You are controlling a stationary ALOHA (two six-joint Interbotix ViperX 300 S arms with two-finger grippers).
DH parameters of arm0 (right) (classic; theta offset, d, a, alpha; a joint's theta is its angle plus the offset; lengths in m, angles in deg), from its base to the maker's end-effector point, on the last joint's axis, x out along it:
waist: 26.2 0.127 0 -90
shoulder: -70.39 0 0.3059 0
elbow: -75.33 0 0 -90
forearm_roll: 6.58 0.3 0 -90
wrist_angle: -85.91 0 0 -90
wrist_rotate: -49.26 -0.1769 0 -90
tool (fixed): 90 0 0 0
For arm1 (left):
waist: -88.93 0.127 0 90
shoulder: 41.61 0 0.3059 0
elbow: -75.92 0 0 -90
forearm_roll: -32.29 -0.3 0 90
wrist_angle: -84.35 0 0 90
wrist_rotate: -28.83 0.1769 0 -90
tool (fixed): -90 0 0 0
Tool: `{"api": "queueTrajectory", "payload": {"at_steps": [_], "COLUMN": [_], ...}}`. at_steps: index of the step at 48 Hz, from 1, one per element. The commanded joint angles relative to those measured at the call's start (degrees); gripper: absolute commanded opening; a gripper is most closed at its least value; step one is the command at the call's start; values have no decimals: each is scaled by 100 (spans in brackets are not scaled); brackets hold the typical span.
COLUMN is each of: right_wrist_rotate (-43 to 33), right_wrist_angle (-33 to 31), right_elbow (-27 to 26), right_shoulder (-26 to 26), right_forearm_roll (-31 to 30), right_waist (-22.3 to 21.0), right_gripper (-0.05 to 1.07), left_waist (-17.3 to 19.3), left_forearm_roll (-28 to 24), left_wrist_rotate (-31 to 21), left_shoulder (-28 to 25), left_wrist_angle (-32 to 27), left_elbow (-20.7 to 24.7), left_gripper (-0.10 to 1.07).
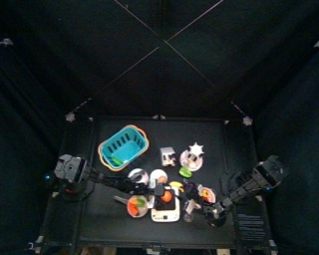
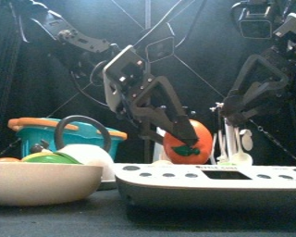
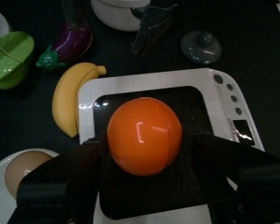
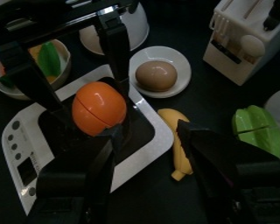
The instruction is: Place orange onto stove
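Note:
The orange (image 3: 143, 136) is a smooth bright orange ball, between the two black jaws of my left gripper (image 3: 143, 147), which is open. It is right at the dark top of the white stove (image 3: 224, 92), low enough that I cannot tell whether it touches. In the front view the orange (image 2: 185, 143) appears right at the top of the white stove (image 2: 213, 178). The right wrist view shows the orange (image 4: 98, 107) against the stove (image 4: 25, 144) from the other side. My right gripper (image 4: 149, 179) hovers beside the stove, open, with nothing between its jaws.
A banana (image 3: 70, 92) lies along the stove's edge, with a green leafy piece (image 3: 8, 57) and an eggplant (image 3: 73, 39) beyond it. A bowl holding an egg (image 4: 160, 74) and a white rack (image 4: 254, 39) are close by. The turquoise basket (image 1: 123, 147) stands at the back left.

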Motion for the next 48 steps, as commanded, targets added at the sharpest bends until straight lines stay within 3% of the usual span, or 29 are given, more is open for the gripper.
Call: {"api": "queueTrajectory", "payload": {"at_steps": [1,48], "right_wrist_rotate": [-18,-18], "right_wrist_angle": [-26,-35], "right_elbow": [-53,-53], "right_shoulder": [-167,-167], "right_forearm_roll": [-18,-18], "right_waist": [-9,9], "right_gripper": [88,88], "left_waist": [0,-9], "left_forearm_roll": [9,-70], "left_wrist_rotate": [0,18], "left_shoulder": [97,422], "left_wrist_angle": [53,97], "left_elbow": [114,114], "left_gripper": [100,102]}}
